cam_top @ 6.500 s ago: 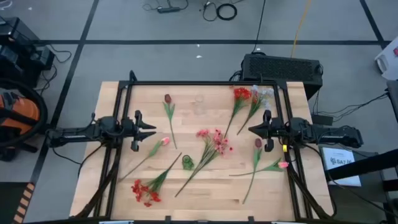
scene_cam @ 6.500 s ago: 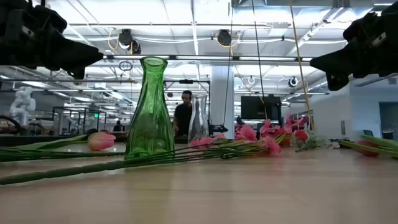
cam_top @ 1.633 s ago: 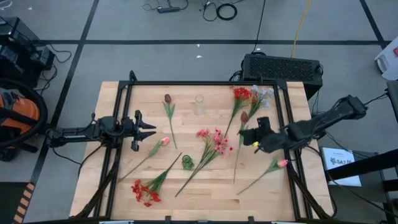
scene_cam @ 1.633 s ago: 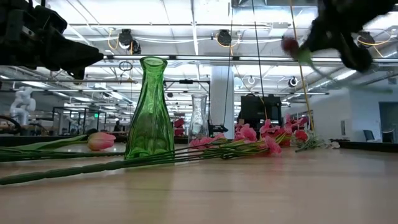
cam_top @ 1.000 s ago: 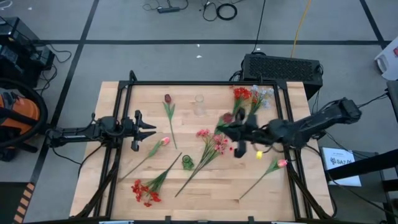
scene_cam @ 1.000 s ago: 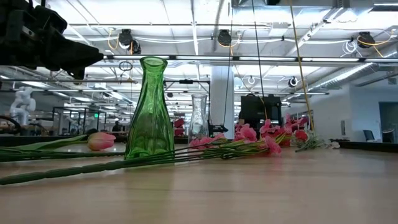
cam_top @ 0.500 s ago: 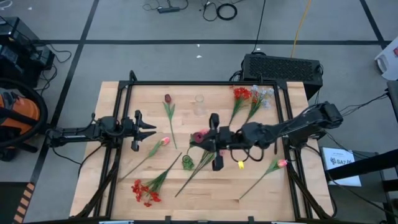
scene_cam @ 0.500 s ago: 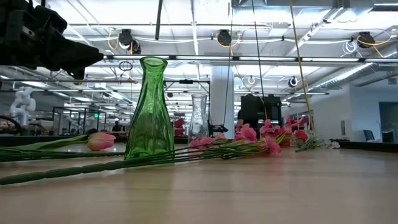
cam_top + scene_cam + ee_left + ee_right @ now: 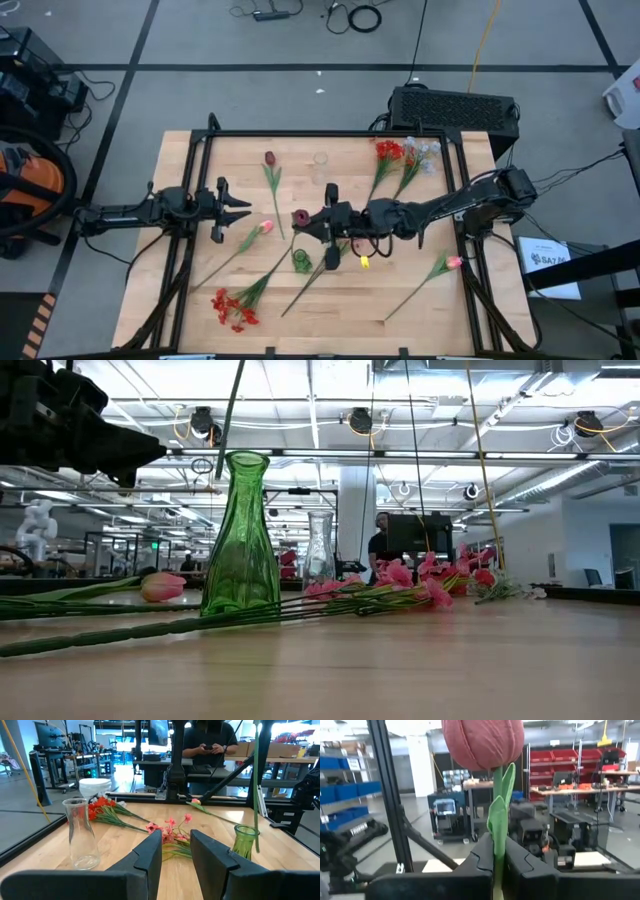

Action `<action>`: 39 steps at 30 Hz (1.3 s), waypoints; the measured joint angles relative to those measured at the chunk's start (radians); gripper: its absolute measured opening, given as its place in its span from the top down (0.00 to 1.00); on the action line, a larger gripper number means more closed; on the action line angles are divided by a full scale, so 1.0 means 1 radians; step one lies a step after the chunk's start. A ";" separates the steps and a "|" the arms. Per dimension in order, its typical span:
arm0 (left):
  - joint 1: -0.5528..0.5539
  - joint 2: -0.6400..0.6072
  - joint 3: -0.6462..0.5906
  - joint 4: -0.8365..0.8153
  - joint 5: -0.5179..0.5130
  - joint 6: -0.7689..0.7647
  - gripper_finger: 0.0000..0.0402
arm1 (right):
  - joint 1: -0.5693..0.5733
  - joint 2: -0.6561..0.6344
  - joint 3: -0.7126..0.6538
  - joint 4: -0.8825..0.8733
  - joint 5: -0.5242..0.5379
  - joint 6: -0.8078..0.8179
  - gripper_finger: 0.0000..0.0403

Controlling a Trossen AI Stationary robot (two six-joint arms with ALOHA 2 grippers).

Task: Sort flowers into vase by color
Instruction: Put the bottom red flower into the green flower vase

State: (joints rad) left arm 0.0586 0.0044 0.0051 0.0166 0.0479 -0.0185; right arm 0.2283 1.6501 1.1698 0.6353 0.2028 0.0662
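My right gripper [image 9: 312,222] reaches across the table's middle, shut on a dark maroon tulip [image 9: 299,217]. The tulip's bloom [image 9: 482,742] stands above the fingers. Its green stem [image 9: 232,410] hangs down beside the mouth of the green vase [image 9: 245,535], which stands upright on the table [image 9: 301,262]. The clear vase [image 9: 320,165] stands near the far edge. My left gripper [image 9: 243,206] waits open at the table's left side [image 9: 176,852]. Other flowers lie flat on the table: a maroon tulip [image 9: 270,160], a pink tulip [image 9: 265,227], red clusters [image 9: 232,308], a pink spray [image 9: 348,222]. My right gripper pinches the maroon tulip's stem [image 9: 498,827] between its two fingers [image 9: 482,855], a short way below the bloom, where a leaf lies against the stem. The fingers come level from the table's right, across the stem. The tulip is lifted clear and upright, stem hanging below.
Red [image 9: 388,152] and whitish-lavender [image 9: 425,150] sprays lie at the far right, and a pink tulip [image 9: 455,263] at the near right. A black frame [image 9: 320,133] rims the table. A person [image 9: 207,745] stands beyond the far edge.
My right gripper has carried the maroon tulip toward the table's left, from right of the middle to just beyond the green vase. The hanging stem has come into the low view from above and now slants down beside the vase's mouth. The gripper had first closed on the stem.
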 joint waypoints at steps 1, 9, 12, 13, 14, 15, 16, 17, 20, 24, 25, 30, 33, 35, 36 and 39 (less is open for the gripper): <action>0.000 0.000 0.000 0.000 0.000 0.000 0.73 | 0.000 -0.007 0.000 0.008 0.000 0.000 1.00; 0.000 0.000 0.000 0.000 0.000 0.000 0.73 | 0.000 -0.058 0.000 0.005 0.005 -0.033 1.00; 0.000 0.000 0.000 0.000 0.000 0.000 0.73 | -0.001 -0.057 0.000 -0.011 0.009 -0.046 1.00; 0.000 0.000 0.000 0.000 0.000 0.000 0.73 | -0.003 -0.054 0.000 -0.020 0.009 -0.046 1.00; 0.000 0.000 0.000 0.000 0.000 0.000 0.73 | -0.005 -0.052 0.000 -0.037 0.008 -0.043 1.00; 0.000 0.000 0.000 0.000 0.000 0.000 0.73 | -0.007 -0.051 0.000 -0.056 0.009 -0.033 1.00; 0.000 0.000 0.000 0.000 0.000 0.000 0.73 | -0.010 -0.049 0.000 -0.073 0.009 -0.021 1.00; 0.000 0.000 0.000 0.000 0.000 0.000 0.73 | -0.012 -0.048 0.000 -0.086 0.009 -0.012 1.00; 0.000 0.000 0.000 0.000 0.000 0.000 0.73 | -0.013 -0.049 0.000 -0.107 0.011 -0.004 1.00; 0.000 0.000 0.000 0.000 0.000 0.000 0.73 | -0.013 -0.049 0.000 -0.163 0.011 -0.006 1.00; 0.000 0.000 0.000 0.000 0.000 0.000 0.73 | -0.013 -0.049 0.000 -0.178 0.010 -0.003 1.00; 0.000 0.000 0.000 0.000 0.000 0.000 0.73 | -0.013 -0.023 0.000 -0.184 0.010 0.031 1.00; 0.000 0.000 0.000 0.000 0.000 0.000 0.73 | -0.013 0.012 0.000 -0.160 0.006 0.051 1.00; 0.000 0.000 0.000 0.000 0.000 0.000 0.73 | -0.013 0.038 0.000 -0.157 0.006 0.055 1.00; 0.000 0.000 0.000 0.000 0.000 0.000 0.73 | -0.011 0.049 0.000 -0.157 0.005 0.062 1.00; 0.000 0.000 0.000 0.000 0.000 0.000 0.73 | -0.011 0.080 0.000 -0.157 0.004 0.084 1.00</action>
State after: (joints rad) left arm 0.0586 0.0044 0.0050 0.0166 0.0479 -0.0186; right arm 0.2176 1.7305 1.1702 0.4782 0.2063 0.1506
